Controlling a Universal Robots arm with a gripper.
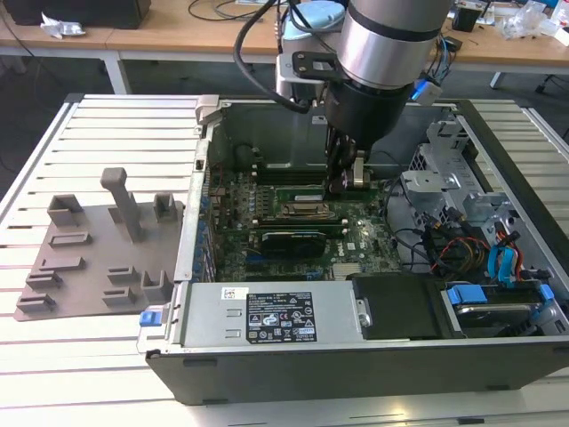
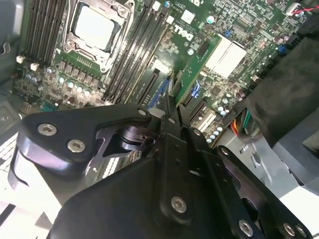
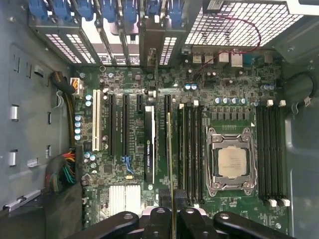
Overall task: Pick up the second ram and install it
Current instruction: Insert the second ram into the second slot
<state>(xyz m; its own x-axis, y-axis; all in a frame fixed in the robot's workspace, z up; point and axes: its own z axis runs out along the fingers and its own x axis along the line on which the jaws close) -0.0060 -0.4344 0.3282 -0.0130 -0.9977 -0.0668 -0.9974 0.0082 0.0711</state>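
My gripper [image 1: 345, 182] reaches down into the open computer case [image 1: 204, 222], just behind the CPU socket [image 1: 307, 212]. It is shut on the second ram [image 2: 199, 67], a thin green stick that juts out from between the fingers [image 2: 167, 107]. In the first wrist view the ram [image 3: 170, 149] shows edge-on, running parallel to the black memory slots [image 3: 192, 149] beside the square metal CPU socket [image 3: 232, 162]. It shows to the left of the slot farthest from the socket. Whether it touches the slot I cannot tell.
A long black card [image 3: 149, 144] stands in an expansion slot close beside the ram. A grey fixture tray [image 1: 98, 249] lies on the slatted table at the exterior view's left. The power supply [image 1: 267, 316], drive cage [image 1: 444, 169] and loose cables [image 1: 462, 240] crowd the case.
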